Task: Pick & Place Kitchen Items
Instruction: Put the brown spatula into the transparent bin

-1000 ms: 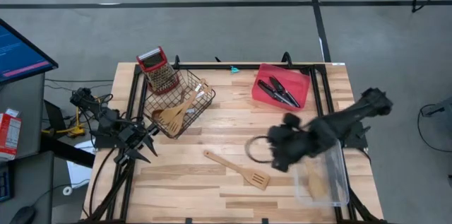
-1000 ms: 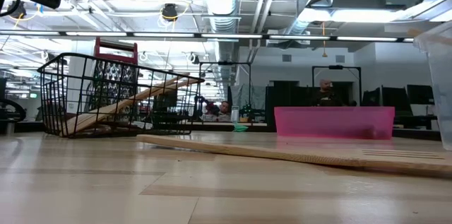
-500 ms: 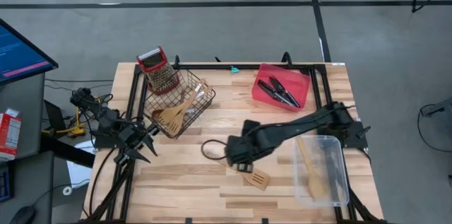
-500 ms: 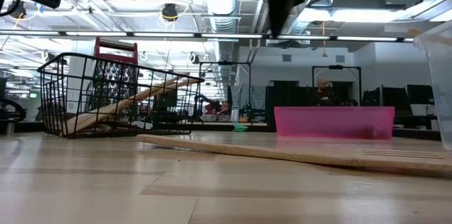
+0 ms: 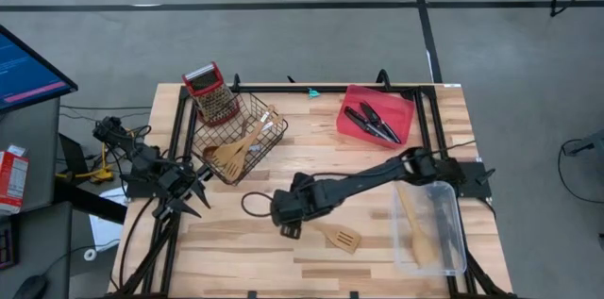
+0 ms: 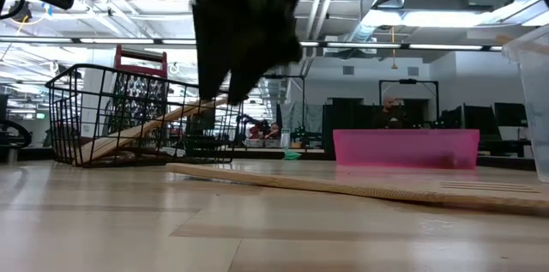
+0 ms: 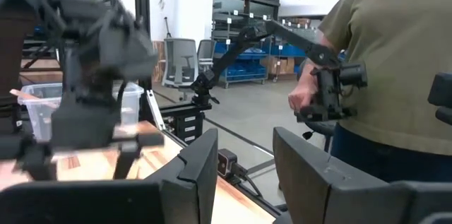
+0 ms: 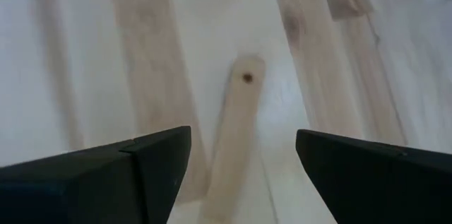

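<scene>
The right claw [image 5: 288,216] hung over the middle of the surface [image 5: 236,252], its fingers spread and nothing between them. Directly beneath it lay the handle end of a slotted wooden spatula [image 5: 330,235], flat on the boards. In the right wrist view the spatula's handle [image 8: 236,132], with its small hanging hole, ran straight up the gap between the two dark fingers [image 8: 113,174], so the fingers stood one on each side of it and across its long axis. From above, the spatula stretched from under the claw toward the clear plastic bin [image 5: 451,233], slotted blade nearest the bin, which already held a pale wooden utensil [image 5: 415,228]. The left claw [image 5: 189,195] waited at the left edge of the surface, beside the black wire basket [image 5: 260,148], part open and empty, much farther from the spatula than the right one. To my eye the next move needed only a straight drop and a close on the handle, since the alignment looked right
</scene>
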